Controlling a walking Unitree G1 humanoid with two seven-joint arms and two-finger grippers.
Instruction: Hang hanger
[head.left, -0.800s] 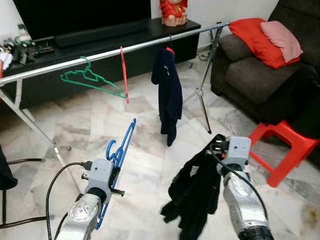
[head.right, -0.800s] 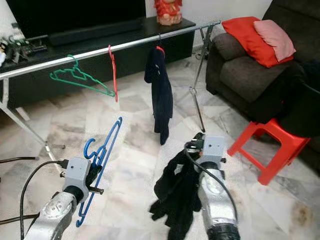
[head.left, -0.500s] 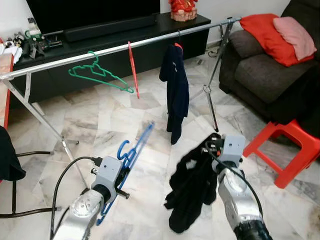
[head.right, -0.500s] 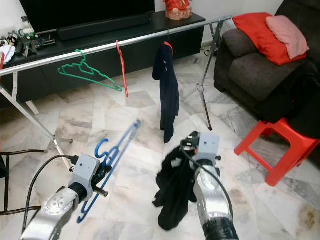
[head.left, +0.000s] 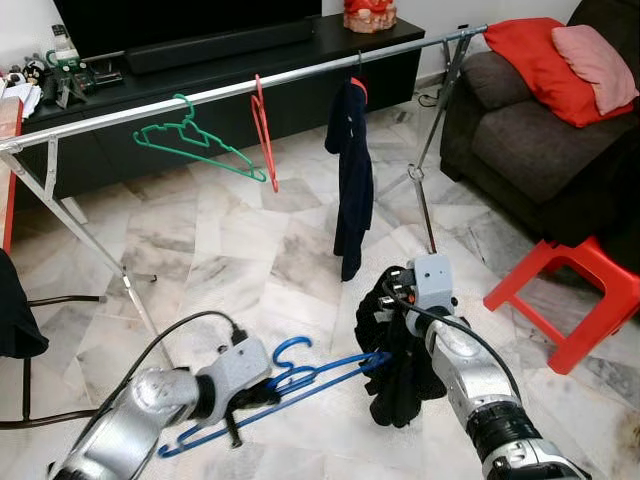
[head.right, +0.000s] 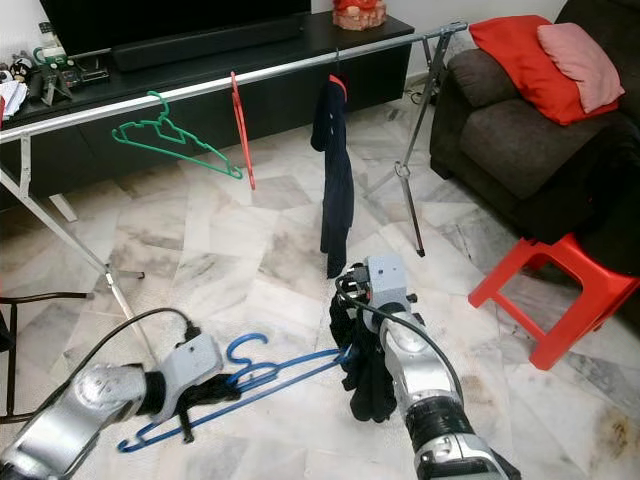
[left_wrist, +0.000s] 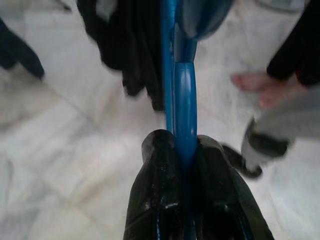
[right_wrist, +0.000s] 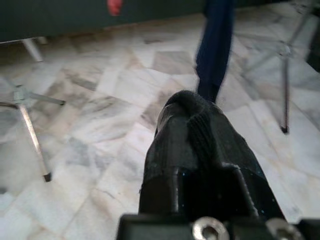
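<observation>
**Hanger meets garment, low over the floor**

The blue hanger (head.left: 290, 385) is held upright on edge, pinched at its middle by the left end effector (left_wrist: 182, 150), whose two black fingers (left_wrist: 155, 190) are clamped on the plastic. Its far tip reaches across to the black garment (head.left: 400, 360) that hangs bunched from the right end effector (right_wrist: 192, 130), which is clenched on the cloth. From where I stand, the tip looks to be touching or just entering the folds, though I cannot tell if it has found an opening.

To do this well, the right end effector should hold the garment steady and let it hang open, while the left one feeds the hanger arm into the neck or shoulder, not into a loose fold. Only then is it worth lifting toward the rail (head.left: 300, 80) well ahead of both end effectors, where a green hanger (head.left: 190, 145), a red hanger (head.left: 263, 130) and a dark blue garment (head.left: 350, 170) already hang. The gap between those looks the safest spot for the hook.
</observation>
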